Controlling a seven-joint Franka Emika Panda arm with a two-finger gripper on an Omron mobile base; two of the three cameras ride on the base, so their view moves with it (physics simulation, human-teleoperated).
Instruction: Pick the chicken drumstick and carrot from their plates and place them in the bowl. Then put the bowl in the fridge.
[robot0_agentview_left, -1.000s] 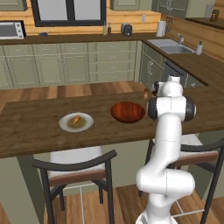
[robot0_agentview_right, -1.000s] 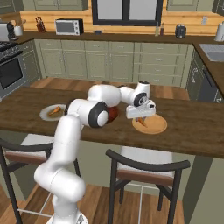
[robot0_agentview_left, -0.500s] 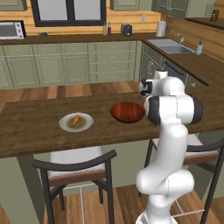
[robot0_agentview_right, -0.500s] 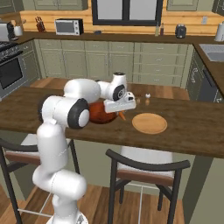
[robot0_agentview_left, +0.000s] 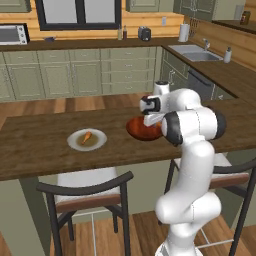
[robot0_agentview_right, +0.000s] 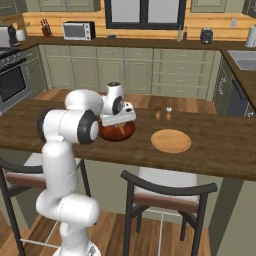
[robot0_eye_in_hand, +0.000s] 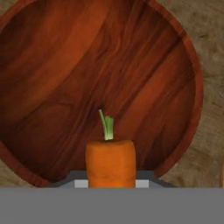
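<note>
Kitchen tabletop (robot0_agentview_left: 30, 150) is brown wood. From the left base view, the end effector (robot0_agentview_left: 151, 118) hangs right over the bowl (robot0_agentview_left: 140, 129); the drumstick (robot0_agentview_left: 86, 137) sits on its plate (robot0_agentview_left: 75, 145) well off to one side.

From the right base view, the tan plate (robot0_agentview_right: 171, 141) lies bare, off to the other side.

From the hand view, the end effector is pinched shut on the carrot (robot0_eye_in_hand: 110, 162), with the bowl just below. It looks hard, light and smooth; hold its thick middle.

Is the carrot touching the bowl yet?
Apart. In the hand view the carrot, held in the gripper, hangs above the bowl, whose empty inside shows well beneath it.
</note>
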